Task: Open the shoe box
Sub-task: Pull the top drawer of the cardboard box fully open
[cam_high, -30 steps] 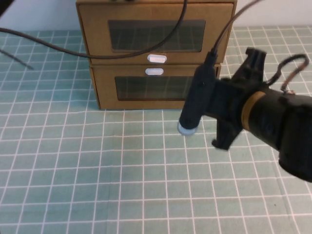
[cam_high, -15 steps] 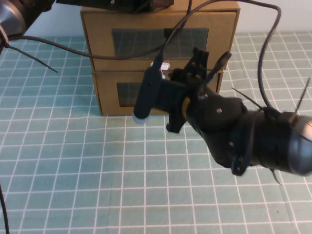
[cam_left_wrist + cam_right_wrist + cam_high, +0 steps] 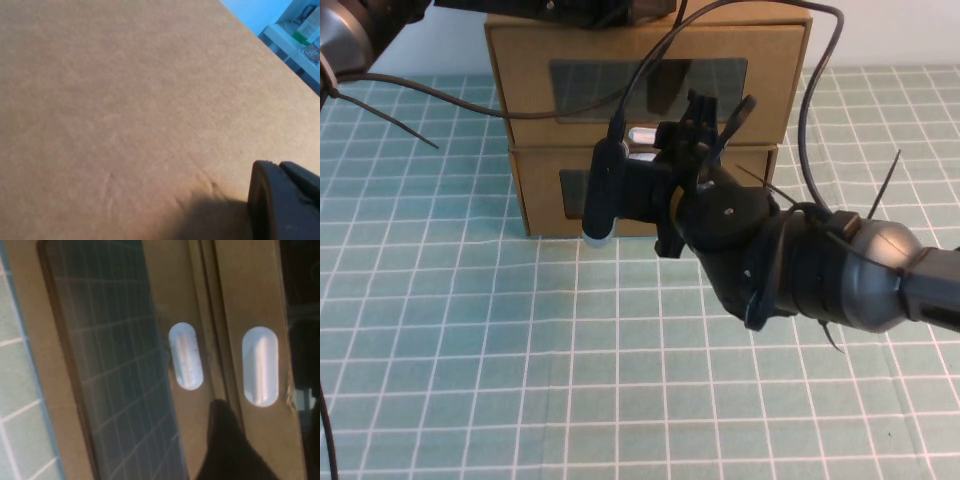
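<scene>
Two brown cardboard shoe boxes with dark front windows are stacked at the back of the table: the upper box (image 3: 520, 70) on the lower box (image 3: 535, 190). Each front has a white oval finger hole, the lower box's hole (image 3: 186, 356) and the upper box's hole (image 3: 260, 366). My right gripper (image 3: 720, 108) (image 3: 267, 410) is open right in front of these holes, with one fingertip (image 3: 222, 415) over the seam between the boxes; it holds nothing. My left gripper (image 3: 570, 8) (image 3: 272, 200) rests on the upper box's top.
The boxes stand on a green mat with a white grid (image 3: 470, 350). Black cables (image 3: 440, 95) hang across the box fronts and to the left. My right arm's bulky body (image 3: 790, 265) covers the mat right of centre.
My right arm has swung left and in toward the box fronts, and its jaws have parted. My left arm has come to rest on top of the upper box.
</scene>
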Controlling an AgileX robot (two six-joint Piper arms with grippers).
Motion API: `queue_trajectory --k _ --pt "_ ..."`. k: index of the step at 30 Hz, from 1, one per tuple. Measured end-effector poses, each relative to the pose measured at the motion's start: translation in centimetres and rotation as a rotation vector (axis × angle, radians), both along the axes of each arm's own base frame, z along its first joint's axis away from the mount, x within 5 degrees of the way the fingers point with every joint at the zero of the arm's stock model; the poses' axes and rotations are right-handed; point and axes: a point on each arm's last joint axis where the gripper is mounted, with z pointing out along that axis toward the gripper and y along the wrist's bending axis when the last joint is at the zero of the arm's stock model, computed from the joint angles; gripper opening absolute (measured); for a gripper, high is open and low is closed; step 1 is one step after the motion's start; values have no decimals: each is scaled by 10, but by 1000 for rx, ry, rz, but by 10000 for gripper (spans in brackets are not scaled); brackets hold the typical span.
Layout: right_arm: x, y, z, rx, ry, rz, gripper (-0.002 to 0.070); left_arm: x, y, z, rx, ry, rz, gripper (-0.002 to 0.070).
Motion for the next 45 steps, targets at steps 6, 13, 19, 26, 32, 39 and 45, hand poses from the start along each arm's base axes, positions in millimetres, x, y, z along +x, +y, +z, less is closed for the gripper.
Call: queue_trajectory --k 6,13,19,26,32,39,45 --pt "10 5 -2 3 -11 -19 313 0 0 1 0 -1 -2 -5" --pt "23 13 -15 0 4 -9 309 0 0 1 4 -3 -5 -5" --pt "33 18 -17 -18 -36 -54 97 0 0 1 7 -4 -4 -5" --pt "33 18 -16 -24 -48 -69 15 0 0 1 11 -6 -3 -5" --pt "22 24 -18 -52 -64 -76 13 -1 0 0 13 1 -9 -5" --pt "-16 20 -25 -87 -59 -69 11 -1 1 0 14 8 -16 -5" --pt "-63 14 -29 -63 -25 -43 11 0 5 0 9 22 -12 -5"
